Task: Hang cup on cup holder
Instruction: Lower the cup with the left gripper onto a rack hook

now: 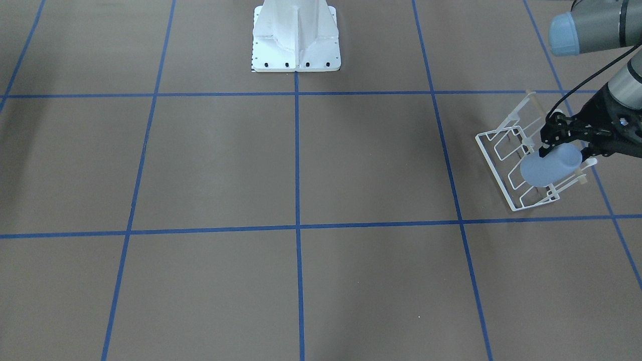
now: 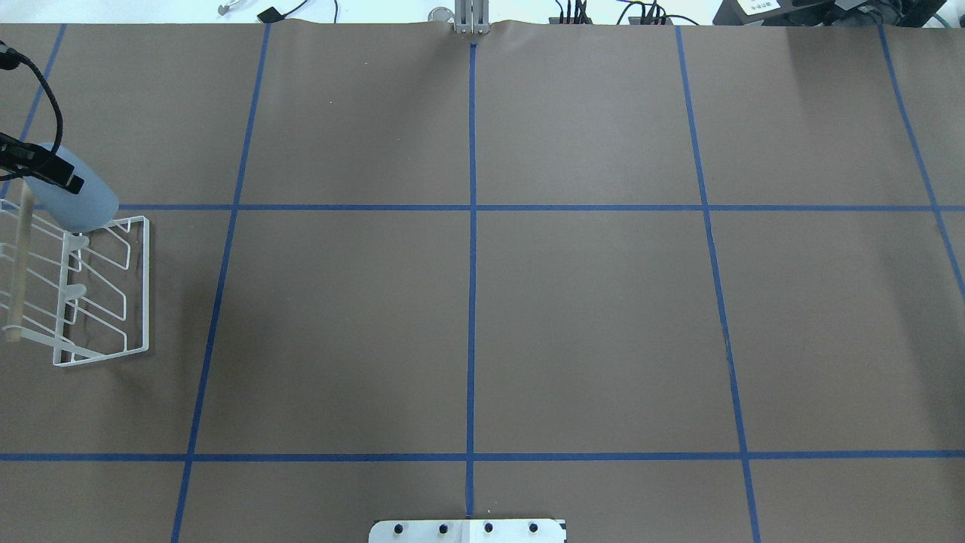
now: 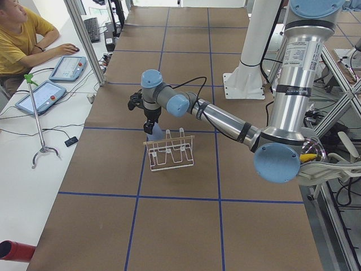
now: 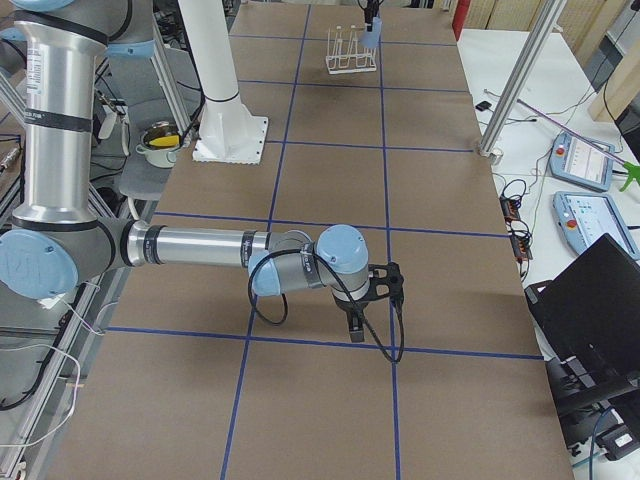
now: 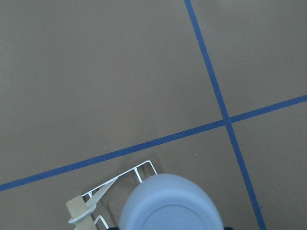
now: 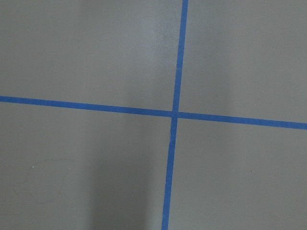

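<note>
The white wire cup holder (image 2: 136,302) stands at the table's left edge; it also shows in the front view (image 1: 494,155) and in the left wrist view (image 5: 141,170). My left gripper (image 1: 564,150) is shut on the pale blue-grey cup (image 1: 550,166) and holds it tilted over the holder's far end. The cup also shows in the overhead view (image 2: 83,197) and in the left wrist view (image 5: 170,203). I cannot tell whether a prong is inside the cup. My right gripper (image 4: 355,325) hovers low over bare table far from the holder; I cannot tell if it is open.
The white robot pedestal (image 1: 296,37) stands at the table's middle near the robot. Blue tape lines (image 2: 472,207) cross the brown table. An operator (image 3: 20,34) sits at a side desk with tablets.
</note>
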